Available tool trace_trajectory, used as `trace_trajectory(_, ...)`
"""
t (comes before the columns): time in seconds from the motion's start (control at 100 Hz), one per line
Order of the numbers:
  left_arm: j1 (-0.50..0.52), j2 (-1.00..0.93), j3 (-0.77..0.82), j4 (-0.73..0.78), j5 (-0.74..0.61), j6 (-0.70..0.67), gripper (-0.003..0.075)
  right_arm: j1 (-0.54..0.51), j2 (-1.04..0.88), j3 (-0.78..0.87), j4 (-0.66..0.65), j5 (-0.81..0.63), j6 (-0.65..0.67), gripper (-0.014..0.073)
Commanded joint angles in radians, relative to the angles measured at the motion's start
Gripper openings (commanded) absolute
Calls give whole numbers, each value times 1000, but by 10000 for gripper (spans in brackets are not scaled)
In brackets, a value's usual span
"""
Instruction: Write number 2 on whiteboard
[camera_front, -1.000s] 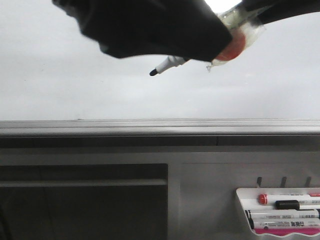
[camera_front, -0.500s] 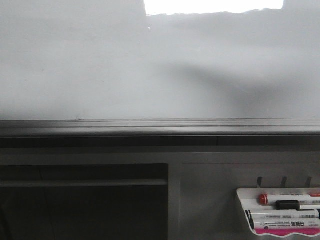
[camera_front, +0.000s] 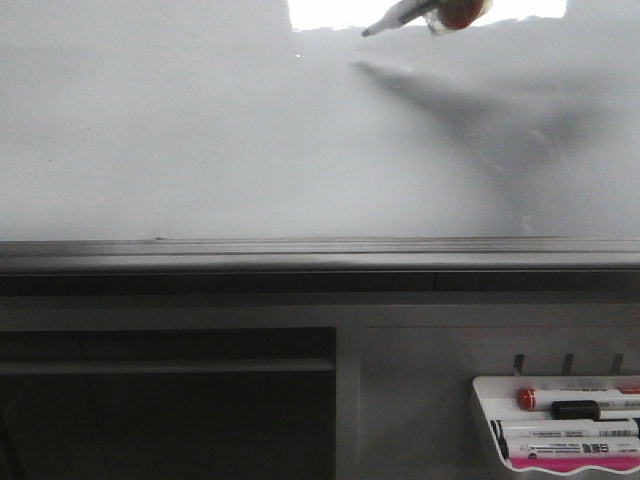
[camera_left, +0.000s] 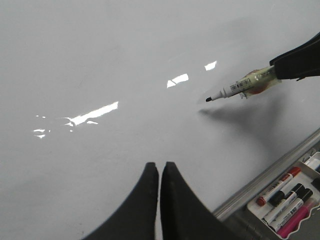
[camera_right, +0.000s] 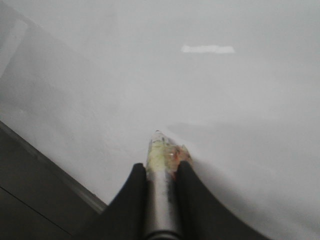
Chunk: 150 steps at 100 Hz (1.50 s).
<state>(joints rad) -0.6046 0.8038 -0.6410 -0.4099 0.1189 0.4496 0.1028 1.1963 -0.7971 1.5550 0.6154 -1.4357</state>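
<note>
The whiteboard (camera_front: 200, 140) fills the upper part of the front view, with a glare patch at its top and a grey ledge (camera_front: 300, 255) below. No number 2 shows on it. My right gripper (camera_right: 161, 167) is shut on a marker (camera_right: 161, 195). The marker (camera_left: 240, 87) has a tape-wrapped body and a black tip pointing at the board, close above its own shadow. In the front view only the marker's tip end (camera_front: 405, 14) shows at the top edge. My left gripper (camera_left: 159, 166) is shut and empty, back from the board, to the left of the marker.
A small white tray (camera_front: 560, 425) with several markers hangs below the ledge at the lower right; it also shows in the left wrist view (camera_left: 287, 200). A dark panel (camera_front: 170, 400) lies below the ledge at the left.
One second ago my right arm and the marker crossed the upper front view. Half a second ago they were out of frame. Now the marker tip shows at the top edge, casting a shadow.
</note>
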Motion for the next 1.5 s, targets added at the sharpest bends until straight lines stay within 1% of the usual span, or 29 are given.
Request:
trace_trajectory(0.0, 1, -9, -28, -16, -83, -12, -20, -2, -3, -30, 69, 2, -36, -67)
trace_trajectory(0.14, 1, -9, -28, -18, -83, -12, -20, -2, 6, -30, 76, -63, -38, -67)
trace_trajectory(0.35, 1, -9, -28, -18, -83, -12, -20, -2, -1, -30, 89, -124, -43, -67)
trace_trajectory(0.58, 1, -9, -28, -18, -85, -12, -20, -2, -76, -18, 89, -240, -43, -67)
trace_trajectory(0.73, 1, -9, -28, -18, -85, -12, -20, -2, -122, 43, 87, -304, -43, -67)
trace_trajectory(0.88, 1, -9, -28, -18, -85, -12, -20, -2, -145, 113, 87, -283, -43, -67)
trace_trajectory(1.04, 1, -9, -28, -18, -87, -12, -20, -2, -133, 168, 87, -157, -43, -67)
trace_trajectory(1.19, 1, -9, -28, -23, -87, -12, -20, -2, -83, 174, 87, -55, -43, -67)
trace_trajectory(1.39, 1, -9, -28, -37, -87, -12, -20, -2, -52, 174, 87, -45, -43, -67)
trace_trajectory(1.49, 1, -9, -28, -37, -87, -12, -20, -2, -52, 174, 84, -70, -43, -65)
